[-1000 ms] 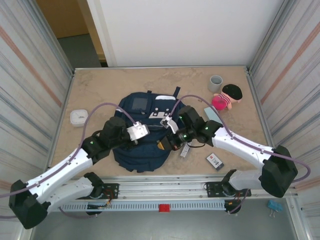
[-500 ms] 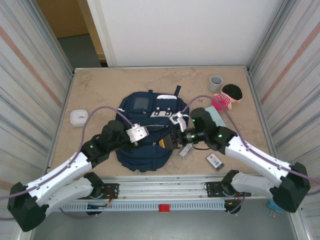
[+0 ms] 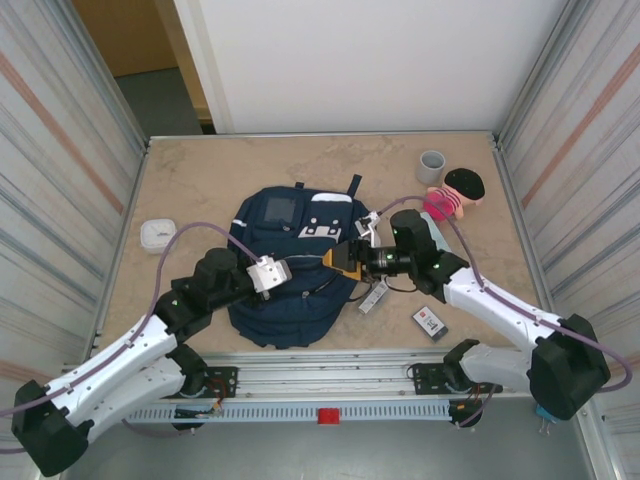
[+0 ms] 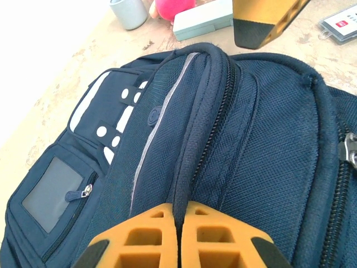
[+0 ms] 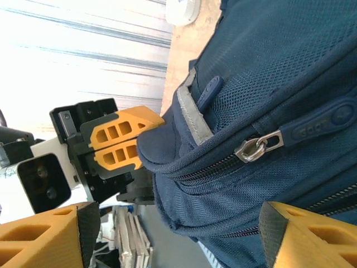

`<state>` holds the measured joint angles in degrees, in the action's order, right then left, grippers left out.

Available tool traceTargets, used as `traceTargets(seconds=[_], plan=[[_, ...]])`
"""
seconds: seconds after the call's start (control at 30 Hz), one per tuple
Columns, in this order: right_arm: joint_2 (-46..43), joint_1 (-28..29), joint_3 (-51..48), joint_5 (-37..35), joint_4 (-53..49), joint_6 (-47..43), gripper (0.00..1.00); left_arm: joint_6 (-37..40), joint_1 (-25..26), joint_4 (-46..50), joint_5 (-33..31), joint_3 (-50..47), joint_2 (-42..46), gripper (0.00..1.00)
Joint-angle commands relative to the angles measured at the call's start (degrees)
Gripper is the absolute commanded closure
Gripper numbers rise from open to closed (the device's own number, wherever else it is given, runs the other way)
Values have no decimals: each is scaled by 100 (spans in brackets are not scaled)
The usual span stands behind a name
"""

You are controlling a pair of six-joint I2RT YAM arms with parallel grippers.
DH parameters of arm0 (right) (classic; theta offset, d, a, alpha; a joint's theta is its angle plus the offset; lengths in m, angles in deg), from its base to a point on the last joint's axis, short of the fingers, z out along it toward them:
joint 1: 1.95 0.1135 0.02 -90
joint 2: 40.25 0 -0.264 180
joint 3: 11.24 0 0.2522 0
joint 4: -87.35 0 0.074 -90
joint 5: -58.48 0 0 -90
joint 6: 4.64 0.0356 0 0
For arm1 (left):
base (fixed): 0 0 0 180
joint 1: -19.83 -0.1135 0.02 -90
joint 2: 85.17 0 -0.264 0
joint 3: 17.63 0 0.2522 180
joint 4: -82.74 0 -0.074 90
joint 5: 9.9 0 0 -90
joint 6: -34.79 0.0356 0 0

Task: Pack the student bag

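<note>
While your left gripper (image 4: 178,226) is pinching the zipper ridge (image 4: 192,139) of the student bag (image 3: 285,315) on the table (image 3: 200,190), your right gripper (image 3: 345,262) is hovering alongside, jaws spread; be aiming them at the silver zipper pull (image 5: 259,146).

Nothing legible: zip pull (image 5: 317,126) embossing on the student bag (image 5: 268,50) and the card (image 4: 341,21) print blur.

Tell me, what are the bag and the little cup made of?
The bag looks like woven navy fabric, maybe nylon: its coarse weave and stitched seams show. The cup looks smooth, matte grey, perhaps plastic or ceramic; I can't tell which.
</note>
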<state>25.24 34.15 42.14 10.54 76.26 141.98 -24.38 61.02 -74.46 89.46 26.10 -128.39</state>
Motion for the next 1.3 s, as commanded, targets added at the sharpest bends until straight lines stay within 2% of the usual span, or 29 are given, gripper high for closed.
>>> traceTargets(seconds=[0.0,0.17,0.53,0.57,0.63,0.73,0.8,0.9,1.0,1.17,1.27], plan=[[-130,64,-147,-139,151,423,22,-59,-41,-578,-118,123,77,100],[-406,62,-489,-484,85,608,20,-117,-41,-751,-60,36,130,100],[74,296,-623,-580,1880,1712,22,-86,-43,-682,458,50,55,100],[119,299,-612,-586,1956,1752,25,-86,-42,-675,471,50,44,100],[178,309,-587,-593,2057,1778,36,-101,-41,-725,497,27,29,100],[205,342,-604,-674,2182,1782,60,-293,-47,-748,624,74,-54,100],[174,354,-641,-778,2224,1757,70,-534,-24,-709,651,139,-144,100],[89,345,-720,-888,2316,1756,81,-717,65,-517,484,243,-254,93],[-50,328,-790,-1011,2325,1674,98,-1080,95,-337,290,338,-307,86],[-192,354,-793,-1249,2290,1595,100,-2081,100,102,174,613,-225,67],[-212,352,-789,-1367,2294,1571,100,-2866,102,528,-176,884,-105,57]])
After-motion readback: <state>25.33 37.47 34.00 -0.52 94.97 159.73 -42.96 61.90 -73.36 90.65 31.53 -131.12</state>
